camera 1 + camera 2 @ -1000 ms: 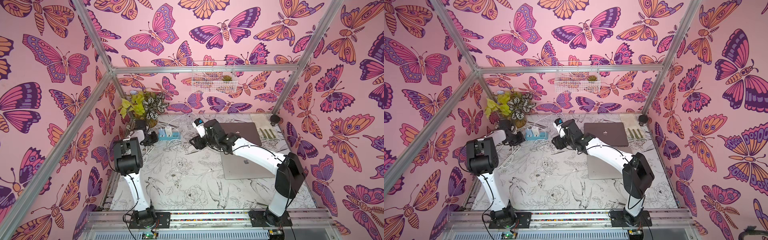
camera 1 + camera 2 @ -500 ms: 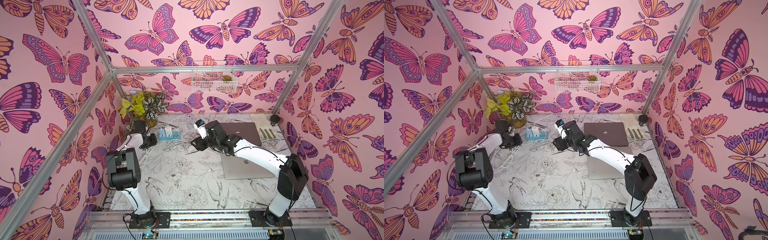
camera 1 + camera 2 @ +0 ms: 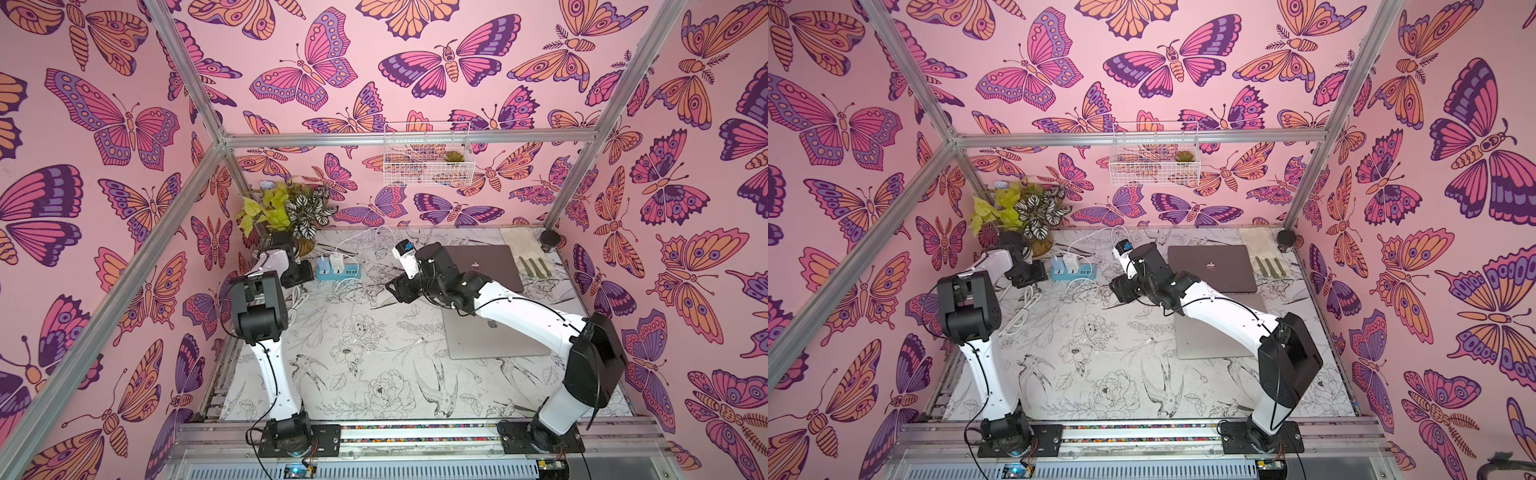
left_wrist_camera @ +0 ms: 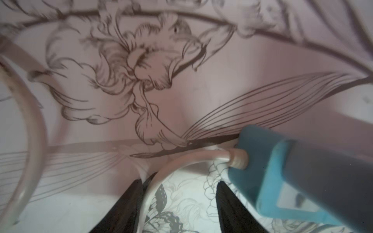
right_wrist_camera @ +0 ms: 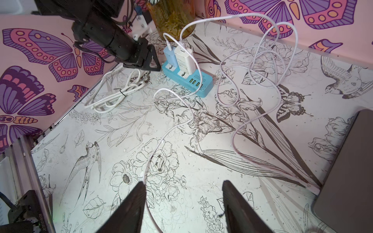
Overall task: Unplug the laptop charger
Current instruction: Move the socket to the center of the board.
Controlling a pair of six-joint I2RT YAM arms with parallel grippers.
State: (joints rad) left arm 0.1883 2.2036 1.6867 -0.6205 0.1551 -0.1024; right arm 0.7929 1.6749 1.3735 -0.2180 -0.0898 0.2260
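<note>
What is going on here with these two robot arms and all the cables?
Two arms are working on unplugging a laptop charger. The left tool is open at the cord end of the blue power strip, gripping nothing. A white charger and a small blue charger both sit plugged into the strip. The right tool hovers open above the table, beside a thin white cable. Nothing is unplugged yet.
</note>
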